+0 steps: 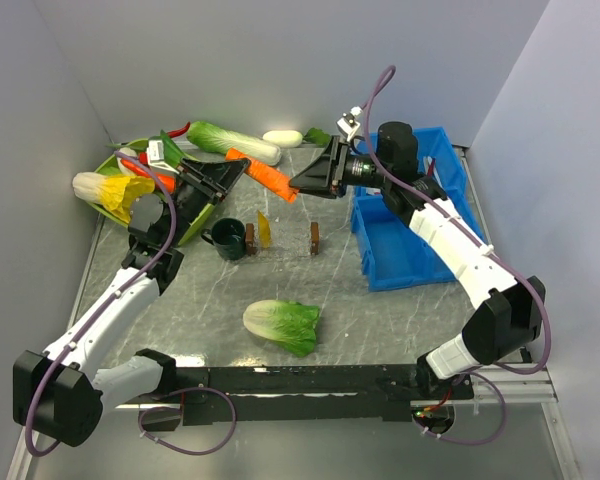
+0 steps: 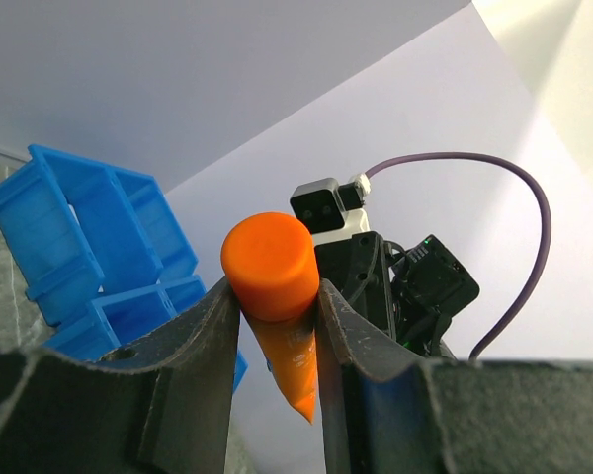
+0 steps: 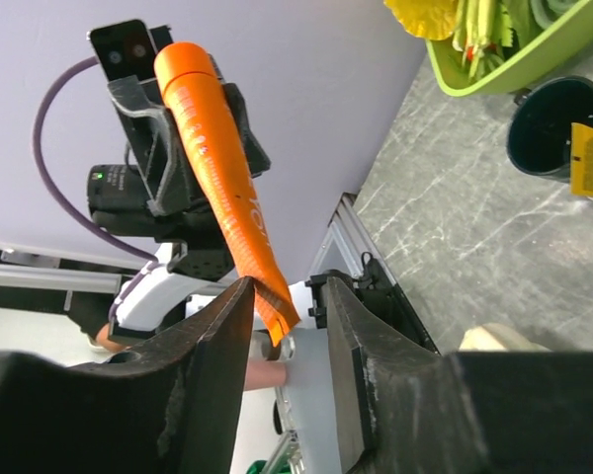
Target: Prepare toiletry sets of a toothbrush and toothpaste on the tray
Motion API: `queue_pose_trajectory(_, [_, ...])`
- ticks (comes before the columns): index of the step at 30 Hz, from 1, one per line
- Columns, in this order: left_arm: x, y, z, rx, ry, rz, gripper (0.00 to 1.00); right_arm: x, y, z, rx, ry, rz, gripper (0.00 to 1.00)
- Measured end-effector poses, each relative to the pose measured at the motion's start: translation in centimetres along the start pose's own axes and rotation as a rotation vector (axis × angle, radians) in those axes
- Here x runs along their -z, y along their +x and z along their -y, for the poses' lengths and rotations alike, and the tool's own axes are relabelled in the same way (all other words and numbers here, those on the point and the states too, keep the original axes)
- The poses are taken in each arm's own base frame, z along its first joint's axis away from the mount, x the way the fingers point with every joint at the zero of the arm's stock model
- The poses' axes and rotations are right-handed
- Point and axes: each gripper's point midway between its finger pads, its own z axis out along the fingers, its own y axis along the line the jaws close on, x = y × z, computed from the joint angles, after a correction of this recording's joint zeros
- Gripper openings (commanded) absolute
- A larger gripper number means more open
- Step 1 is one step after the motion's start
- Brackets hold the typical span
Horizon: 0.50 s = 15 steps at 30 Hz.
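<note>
The left gripper [image 2: 276, 293] is pinching the orange toothpaste tube [image 1: 265, 173] by its cap above the table's [image 1: 380, 325] 12 o'clock side, its long axis running 10 to 4 o'clock and its tail lying between the right gripper's [image 3: 289, 291] partly spread jaws (no squeeze evident), with the blue tray [image 1: 405, 255] waiting at 3 o'clock.

The table [image 1: 380, 310] has a grey marbled top. A head of lettuce [image 1: 282, 326] lies near its front centre. A dark green mug [image 1: 227, 240] stands upright just beside a green basket [image 1: 193, 228] of leafy vegetables. Right of the mug stand two uprights: a brown block [image 1: 251, 238] and a second block [image 1: 314, 238]. At the back edge lies a long leafy stalk [image 1: 235, 143].
</note>
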Motion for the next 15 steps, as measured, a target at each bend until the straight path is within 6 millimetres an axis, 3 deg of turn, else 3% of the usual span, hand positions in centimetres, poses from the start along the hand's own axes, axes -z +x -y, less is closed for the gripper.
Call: queue_pose_trajectory(15, [-0.07,-0.06,-0.01,0.001,-0.004,0.010,0.01,-0.66,0.73,-1.10,-0.026,-0.045,-0.035,0.46])
